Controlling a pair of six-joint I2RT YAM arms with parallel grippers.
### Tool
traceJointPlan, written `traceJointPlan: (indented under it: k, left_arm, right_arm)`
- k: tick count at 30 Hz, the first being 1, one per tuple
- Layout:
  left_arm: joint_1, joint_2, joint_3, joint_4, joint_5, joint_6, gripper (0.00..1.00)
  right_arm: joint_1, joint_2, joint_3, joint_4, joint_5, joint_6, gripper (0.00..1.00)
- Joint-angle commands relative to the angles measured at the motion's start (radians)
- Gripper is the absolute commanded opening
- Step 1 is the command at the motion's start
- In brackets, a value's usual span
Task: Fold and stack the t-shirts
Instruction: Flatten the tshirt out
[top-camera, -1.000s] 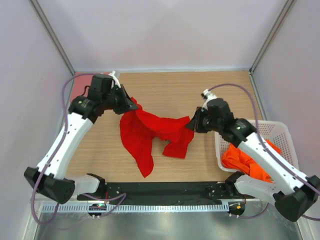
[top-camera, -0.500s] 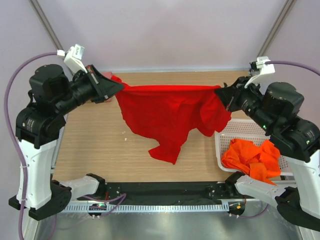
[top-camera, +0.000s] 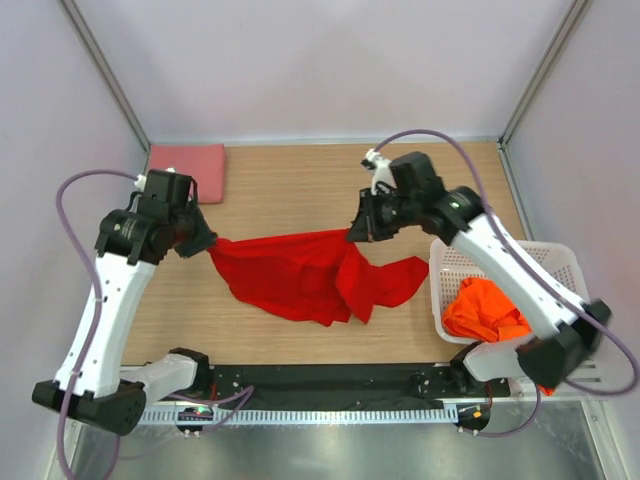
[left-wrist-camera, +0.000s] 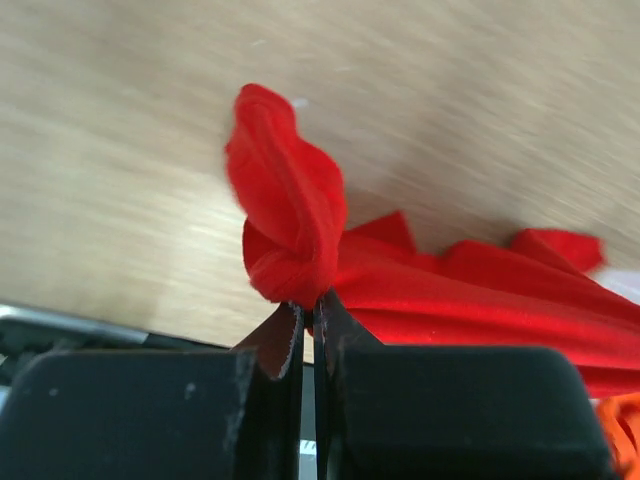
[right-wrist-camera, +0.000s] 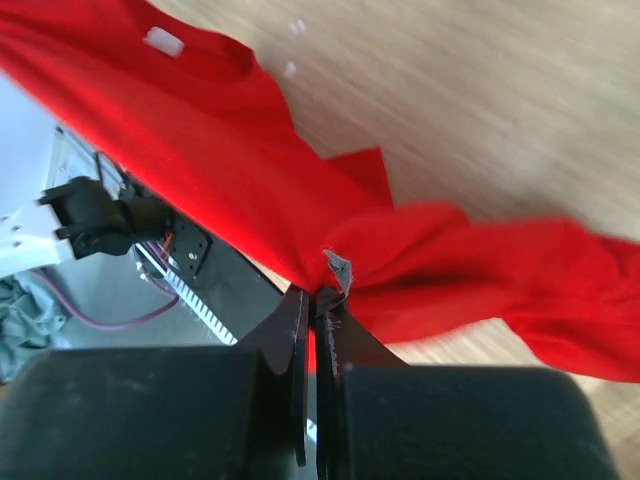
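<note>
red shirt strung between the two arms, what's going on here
Both arms are handling one bright red cloth t-shirt. The left gripper and the right gripper are each pinched shut on a bunched bit of its edge, holding it stretched low over the wooden table, loose cloth sagging toward the near side. A folded salmon pink shirt lies at the far left corner, and crumpled orange shirts sit in the white plastic lattice basket on the right. The red one is not folded yet.

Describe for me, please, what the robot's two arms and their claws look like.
The left arm and right arm have white links between black joint housings; a purple cable loops along each. The left claw and right claw are matte black, each with two flat tapered fingers.
</note>
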Motion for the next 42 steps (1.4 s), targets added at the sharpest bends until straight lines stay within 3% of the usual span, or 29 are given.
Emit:
traceJointPlan:
  k: [1, 5, 10, 16, 21, 25, 29, 32, 35, 40, 42]
  left_arm:
    - [0.095, -0.001, -0.048, -0.036, -0.128, 0.003, 0.0]
    - [0.151, 0.02, 0.006, -0.011, -0.086, 0.015, 0.0]
    - [0.152, 0.016, 0.067, 0.009, -0.089, 0.009, 0.0]
    - [0.154, 0.0, 0.101, 0.105, -0.028, -0.022, 0.0]
    - [0.155, 0.081, 0.164, 0.323, 0.061, -0.042, 0.0]
    - [0.183, 0.208, 0.28, 0.443, 0.167, -0.049, 0.01]
    - [0.229, 0.365, 0.582, 0.472, 0.288, -0.056, 0.0]
    - [0.243, 0.404, 0.678, 0.492, 0.348, -0.066, 0.0]
    - [0.243, 0.318, 0.588, 0.494, 0.366, -0.077, 0.0]
    - [0.243, 0.067, 0.127, 0.422, 0.334, -0.054, 0.0]
    - [0.243, -0.05, 0.022, 0.336, 0.308, -0.031, 0.0]
  right_arm:
    - [0.0, 0.096, 0.039, 0.089, -0.055, 0.065, 0.02]
    - [0.002, 0.17, 0.121, 0.022, -0.037, 0.055, 0.01]
    - [0.0, 0.133, 0.109, 0.022, 0.012, 0.032, 0.02]
    - [-0.009, 0.119, 0.193, 0.037, 0.173, 0.003, 0.02]
    - [-0.147, 0.208, 0.36, 0.055, 0.196, -0.013, 0.02]
    - [-0.234, 0.301, 0.606, 0.005, 0.244, -0.051, 0.02]
    - [-0.25, 0.332, 0.748, -0.009, 0.209, -0.036, 0.01]
    - [-0.248, 0.322, 0.808, -0.018, 0.178, -0.005, 0.01]
    - [-0.238, 0.289, 0.822, -0.043, 0.135, 0.013, 0.02]
    - [-0.146, 0.193, 0.687, -0.159, 0.114, -0.03, 0.02]
    - [-0.078, 0.167, 0.632, -0.202, 0.123, -0.037, 0.01]
